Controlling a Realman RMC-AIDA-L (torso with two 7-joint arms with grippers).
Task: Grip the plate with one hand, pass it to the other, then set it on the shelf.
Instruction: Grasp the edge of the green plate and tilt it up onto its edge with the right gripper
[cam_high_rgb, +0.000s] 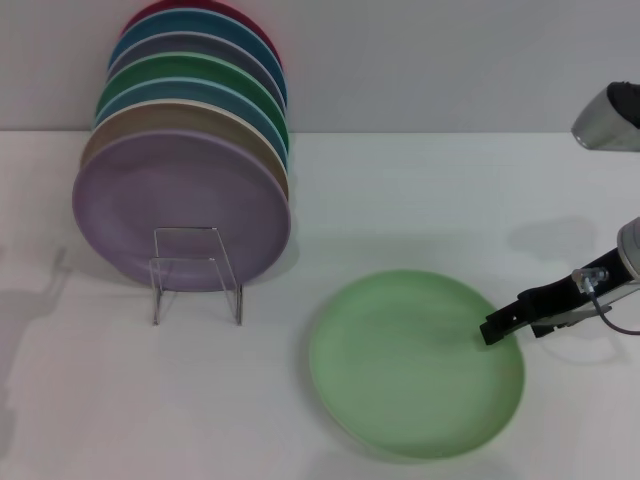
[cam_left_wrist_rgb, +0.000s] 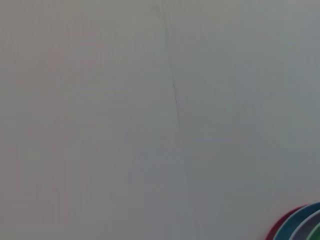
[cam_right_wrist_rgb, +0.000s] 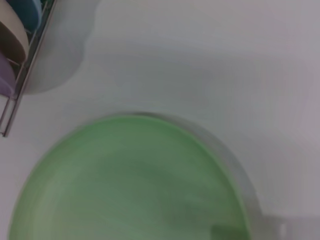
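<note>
A black, jointed right pincer (cam_high_rgb: 497, 327) is seen on a silver-grey arm (cam_high_rgb: 632, 250). A small metallic fitting is mounted where the black part meets the arm, and a thin dark cable (cam_high_rgb: 610, 318) is looped beneath it. A rounded silver-grey housing (cam_high_rgb: 608, 118) is seen above.

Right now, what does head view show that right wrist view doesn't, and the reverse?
Head view only: the right gripper at the light-green plate's right rim, the full row of plates standing in the shelf with the lilac plate at the front, and the back wall. The left gripper shows in neither.

Right wrist view only: a close look at the plate's surface and rim.

Both: the light-green plate lying flat on the white table, and part of the shelf with its plates.
</note>
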